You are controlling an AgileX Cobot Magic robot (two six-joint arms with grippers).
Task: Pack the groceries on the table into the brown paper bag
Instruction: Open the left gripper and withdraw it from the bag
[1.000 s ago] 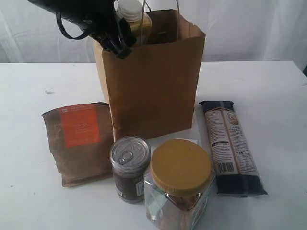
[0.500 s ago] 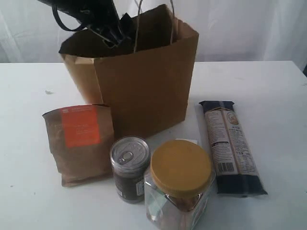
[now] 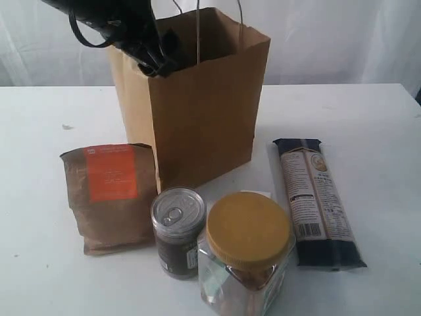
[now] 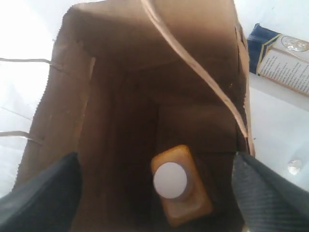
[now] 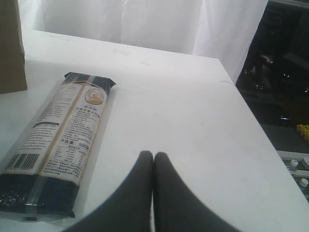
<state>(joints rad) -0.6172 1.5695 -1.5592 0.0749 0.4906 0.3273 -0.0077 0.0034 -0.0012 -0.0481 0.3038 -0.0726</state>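
Right wrist view puts my right gripper (image 5: 153,155), closed tight and empty, near the long dark pasta packet (image 5: 55,140), its long axis running away toward the table's back edge.

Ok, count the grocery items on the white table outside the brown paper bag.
4: brown pouch with orange label on the left, dark pull-tab can and clear yellow-lidded jar in front, long dark pasta packet on the right. More may hide behind the jar.

Kraft-brown bag (image 3: 204,112); orange-labelled brown pouch (image 3: 113,196); yellow-lidded jar (image 3: 247,253).
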